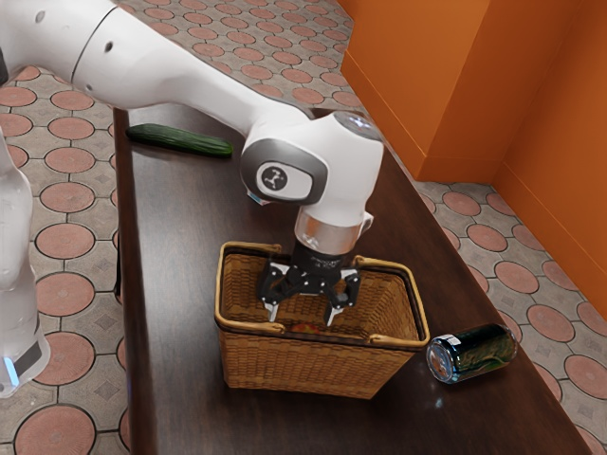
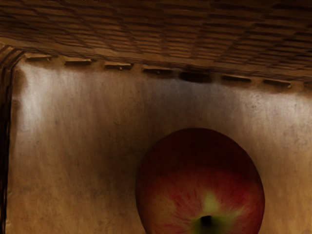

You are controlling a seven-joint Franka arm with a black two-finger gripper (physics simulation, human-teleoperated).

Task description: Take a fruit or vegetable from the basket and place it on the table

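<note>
My gripper [image 1: 303,313] points down into the mouth of the wicker basket [image 1: 294,365], its two fingers standing wide apart with nothing visible between them. Below the fingertips, a bit of a reddish apple [image 1: 305,328] shows inside, mostly hidden by the basket's front rim. In the wrist view the red apple [image 2: 200,180] lies stem up on the floor of the basket [image 2: 78,131], under my hand and beside a woven wall.
A cucumber [image 1: 178,140] lies on the dark wooden table [image 1: 180,284] near its far end. Close to the basket, on the exterior view's right, a dark green glass jar or can [image 1: 474,353] lies on its side. The basket's rim and handles surround my gripper.
</note>
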